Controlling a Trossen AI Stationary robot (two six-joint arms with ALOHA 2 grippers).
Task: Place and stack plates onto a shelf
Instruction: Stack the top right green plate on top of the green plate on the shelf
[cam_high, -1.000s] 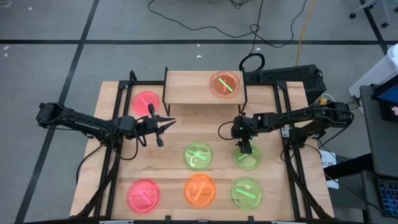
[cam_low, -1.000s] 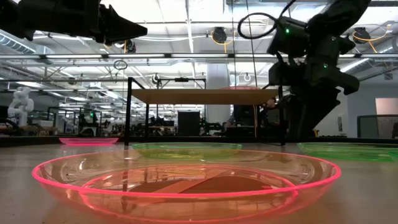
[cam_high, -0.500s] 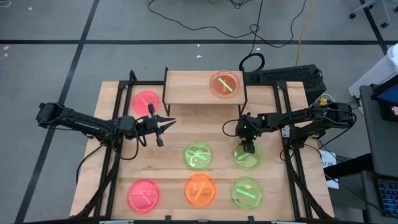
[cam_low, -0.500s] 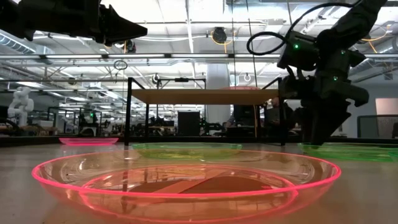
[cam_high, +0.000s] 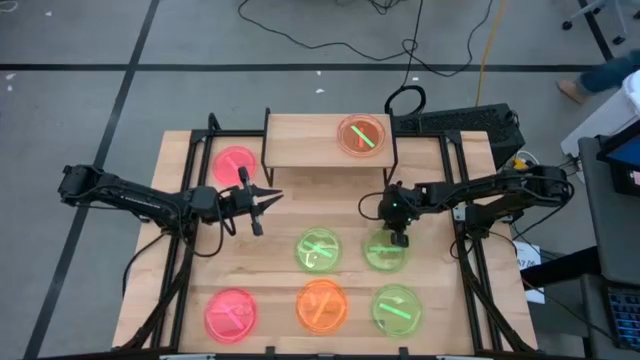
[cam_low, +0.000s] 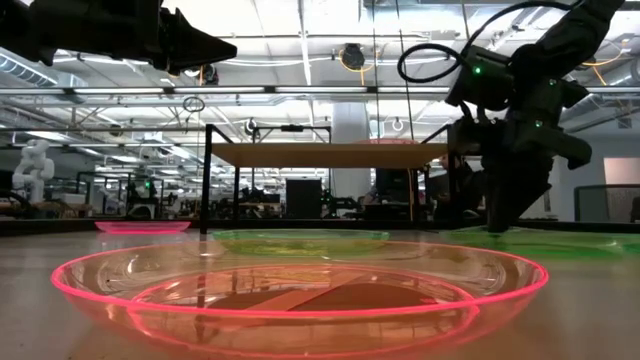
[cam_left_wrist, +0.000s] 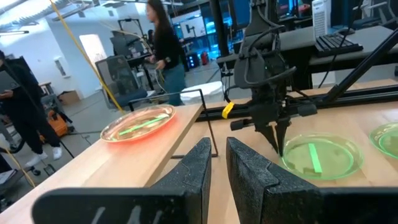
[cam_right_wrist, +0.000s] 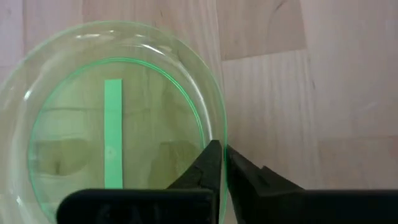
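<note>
Dark metal arms are reaching over the wooden table (cam_high: 270, 215) from both sides. On the left, the left gripper (cam_high: 268, 198) is hanging in the air above bare wood, just in front of the shelf's left end. Its two fingers are standing nearly closed, with only a thin gap, and are holding nothing. A pink plate (cam_high: 235, 165) is lying on the table behind it, beside the shelf, and another pink plate (cam_high: 232, 313) is sitting near the front left corner.

In the middle, the shelf (cam_high: 305, 143) is standing at the back of the table and is carrying an orange plate (cam_high: 361, 135) with a green bar on its right half. In front of it, a green plate with a cross (cam_high: 319, 250) is lying on the table, and an orange plate near the front edge (cam_high: 322, 306) is sitting in front of that one from my side.

On the right, the right gripper (cam_high: 398, 238) is pointing down at the far rim of a green plate with a bar (cam_high: 384, 252). Its fingers are pinching this rim between them, one inside and one outside. One more green plate (cam_high: 398, 310) is lying at the front right.
</note>
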